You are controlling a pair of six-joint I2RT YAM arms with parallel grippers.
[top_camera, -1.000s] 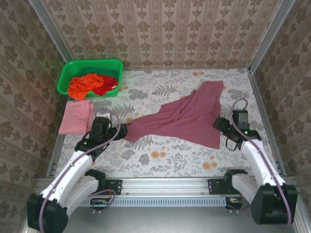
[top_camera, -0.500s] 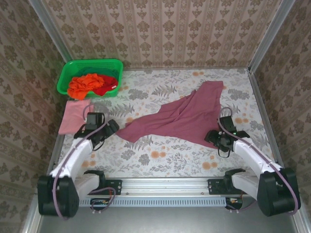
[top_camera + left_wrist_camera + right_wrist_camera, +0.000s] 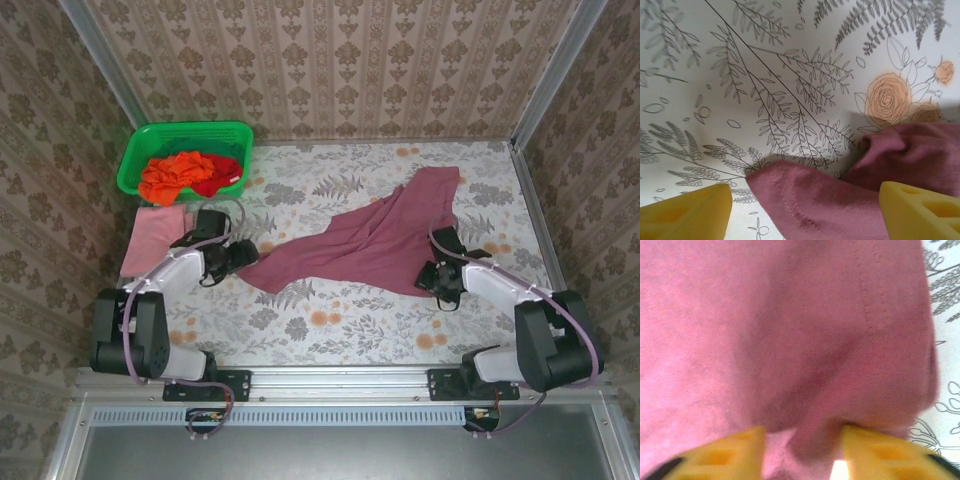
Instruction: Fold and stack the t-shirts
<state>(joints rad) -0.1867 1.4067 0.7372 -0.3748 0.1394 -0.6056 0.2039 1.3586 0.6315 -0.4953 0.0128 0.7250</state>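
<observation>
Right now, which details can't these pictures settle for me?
- Right wrist view: whether the right claw grips the dusty maroon cloth t-shirt; the bottom edge cuts off its fingers.
- Top view: how many shirts make the crumpled orange-and-red cloth heap in the green plastic basket; folds overlap.

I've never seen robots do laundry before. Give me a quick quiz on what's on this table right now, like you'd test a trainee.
1. True or false: the pink shirt lies inside the green basket.
2. Which shirt's corner sits between the left gripper's open fingers? A orange, B maroon, C pink.
3. How many shirts lie outside the basket?
Key: 1 false, it lies just outside; 2 B; 3 two, the pink shirt and the maroon shirt.
</observation>
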